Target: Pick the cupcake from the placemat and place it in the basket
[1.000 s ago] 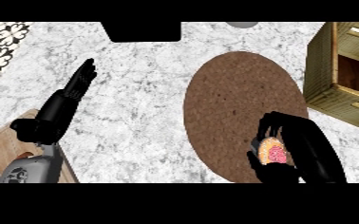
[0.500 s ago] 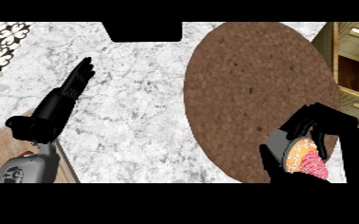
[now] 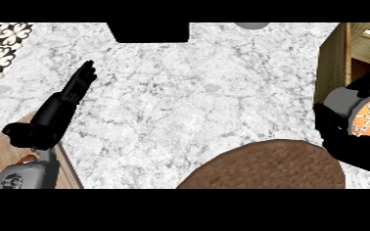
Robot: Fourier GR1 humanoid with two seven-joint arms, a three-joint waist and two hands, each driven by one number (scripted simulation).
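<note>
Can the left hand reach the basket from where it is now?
Probably not. The left hand rests open at the view's left, while the basket stands at the far right edge, across the whole counter. Nothing blocks the way; the right hand is right beside the basket.

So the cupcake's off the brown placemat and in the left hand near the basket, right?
Not quite: the head view shows the right hand curled round the cupcake, not the left. The left hand rests open at the view's left. The rest holds: the cupcake is off the brown placemat, near the basket.
</note>
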